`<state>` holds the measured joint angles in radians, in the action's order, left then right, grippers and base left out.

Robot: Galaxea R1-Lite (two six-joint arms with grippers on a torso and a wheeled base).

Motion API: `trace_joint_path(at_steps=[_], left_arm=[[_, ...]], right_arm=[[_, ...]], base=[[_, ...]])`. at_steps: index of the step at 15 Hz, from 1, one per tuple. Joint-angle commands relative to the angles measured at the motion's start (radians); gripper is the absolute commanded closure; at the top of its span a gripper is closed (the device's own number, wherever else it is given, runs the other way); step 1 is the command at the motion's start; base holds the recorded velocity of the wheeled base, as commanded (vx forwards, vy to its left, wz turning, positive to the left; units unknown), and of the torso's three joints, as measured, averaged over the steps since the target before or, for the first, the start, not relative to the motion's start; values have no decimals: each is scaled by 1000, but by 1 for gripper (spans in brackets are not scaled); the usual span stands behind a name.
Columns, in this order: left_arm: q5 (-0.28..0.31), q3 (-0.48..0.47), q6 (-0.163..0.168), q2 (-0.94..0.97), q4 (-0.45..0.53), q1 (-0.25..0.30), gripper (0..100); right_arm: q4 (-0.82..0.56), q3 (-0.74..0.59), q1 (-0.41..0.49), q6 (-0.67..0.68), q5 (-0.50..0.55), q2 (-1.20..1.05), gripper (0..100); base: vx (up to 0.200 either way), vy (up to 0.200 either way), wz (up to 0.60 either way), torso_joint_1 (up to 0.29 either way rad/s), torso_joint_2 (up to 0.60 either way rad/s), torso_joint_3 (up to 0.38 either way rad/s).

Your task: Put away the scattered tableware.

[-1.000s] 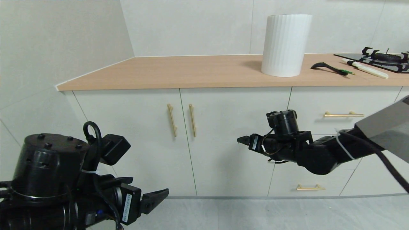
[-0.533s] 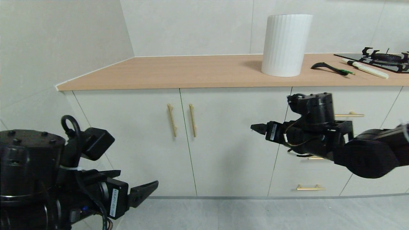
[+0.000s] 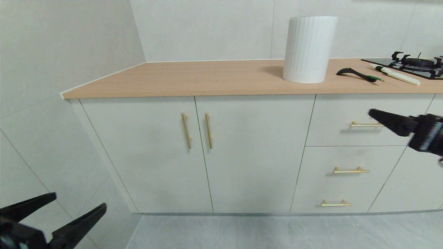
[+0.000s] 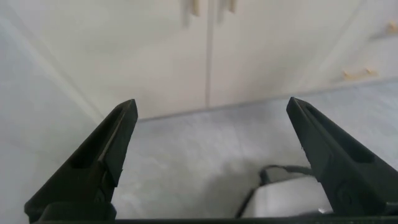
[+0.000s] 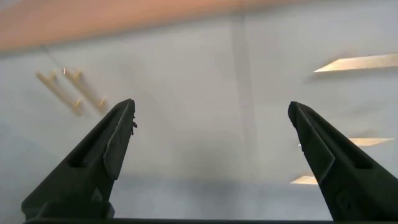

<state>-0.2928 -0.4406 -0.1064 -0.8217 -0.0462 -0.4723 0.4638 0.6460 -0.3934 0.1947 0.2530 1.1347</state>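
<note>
- Your tableware sits on the wooden surface, far over at its right end. There's a black utensil with a curved head, and just past it a long white-handled utensil.
- Both lie flat and askew on the wood, so these look like the scattered pieces you're here for. The white one runs up to the stove, but I can't tell whether they touch.
- The tall white ribbed container stands upright just beside the black utensil. My guess is that's the holder they belong in, though its opening can't be seen from this low.
- Your right hand is spread wide with nothing between the fingers. In the head view it hangs in front of the top drawer, level with its gold handle and below the surface's edge.
- Your left hand is just as wide and just as empty. It sits low by the corner wall, above the floor and well apart from everything that matters.
- Nothing is grasped yet, so I'd call this the very start of the job.
- The right arm is the nearer one. It'll need to rise above the surface's edge before it can reach in.
- Watch those flat, thin handles, which want a pinch from above. The container stands close enough to be knocked.
</note>
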Motion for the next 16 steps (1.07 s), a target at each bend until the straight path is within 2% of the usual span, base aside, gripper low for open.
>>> trace_joint_path(at_steps=[1, 2, 3, 5, 6, 7, 8, 9, 11, 12, 13, 14, 16], left_arm=[[-8, 131, 57, 338, 37, 97, 0], [-8, 122, 76, 493, 127, 156, 0], [-5, 117, 79, 561, 161, 196, 0], [-3, 120, 111, 668, 206, 228, 0], [-6, 128, 151, 725, 246, 268, 0], [-12, 138, 157, 724, 244, 291, 0], [-12, 140, 157, 724, 241, 311, 0], [-12, 143, 169, 724, 232, 357, 0], [-11, 154, 186, 733, 220, 409, 0], [6, 163, 203, 782, 221, 457, 0], [47, 195, 251, 822, 223, 472, 0], [29, 220, 246, 820, 201, 472, 0], [29, 267, 244, 820, 163, 472, 0]], right_arm=[[-51, -193, 123, -182, 11, -469, 0], [-191, -203, 202, -224, 8, -655, 0], [-284, -195, 231, -236, 6, -750, 0], [-424, -186, 278, -267, 9, -895, 0], [-505, -187, 329, -271, 0, -984, 0], [-553, -197, 364, -273, 0, -1026, 0], [-573, -207, 386, -273, -3, -1050, 0], [-588, -247, 412, -271, -12, -1101, 0], [-587, -278, 404, -270, -9, -1133, 0], [-587, -298, 403, -267, -9, -1133, 0], [-585, -328, 401, -268, -18, -1135, 0], [-587, -341, 401, -264, -44, -1135, 0], [-585, -404, 401, -262, -89, -1135, 0]], base=[[0, 0, 0, 0, 0, 0], [0, 0, 0, 0, 0, 0], [0, 0, 0, 0, 0, 0], [0, 0, 0, 0, 0, 0], [0, 0, 0, 0, 0, 0], [0, 0, 0, 0, 0, 0], [0, 0, 0, 0, 0, 0], [0, 0, 0, 0, 0, 0], [0, 0, 0, 0, 0, 0], [0, 0, 0, 0, 0, 0], [0, 0, 0, 0, 0, 0], [0, 0, 0, 0, 0, 0], [0, 0, 0, 0, 0, 0]])
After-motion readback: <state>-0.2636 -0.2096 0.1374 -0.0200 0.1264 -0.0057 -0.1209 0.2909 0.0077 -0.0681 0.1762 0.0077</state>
